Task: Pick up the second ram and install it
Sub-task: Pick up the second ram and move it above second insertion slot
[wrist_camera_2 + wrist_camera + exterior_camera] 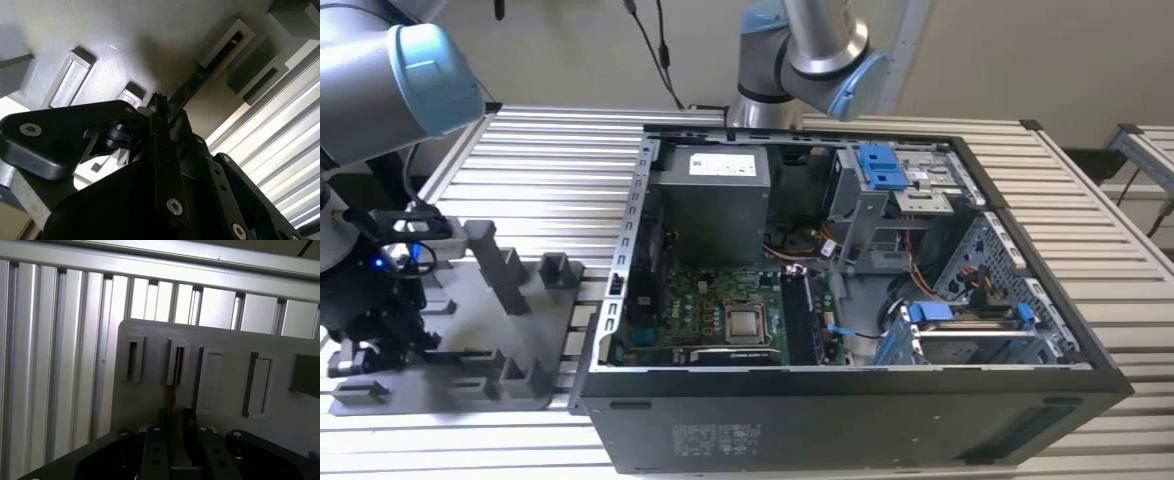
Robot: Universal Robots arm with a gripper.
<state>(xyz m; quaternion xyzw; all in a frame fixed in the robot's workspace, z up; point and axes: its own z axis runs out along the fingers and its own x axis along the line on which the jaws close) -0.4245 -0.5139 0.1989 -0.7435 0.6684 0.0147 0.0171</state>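
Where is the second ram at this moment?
In both wrist views the second ram stands in a slot of the grey holder, with the gripper at it.

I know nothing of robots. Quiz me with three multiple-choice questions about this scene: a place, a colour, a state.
1. Where is the second ram? A in a slot of the grey holder; B on the floor; C in a person's hand.
2. What colour are the drive brackets in the computer case? A red; B blue; C yellow.
3. The computer case is: A shut; B open; C upside down.
Answers: A, it stands in the slot, at the end effector. B, they are plainly blue. B, its motherboard lies in view.
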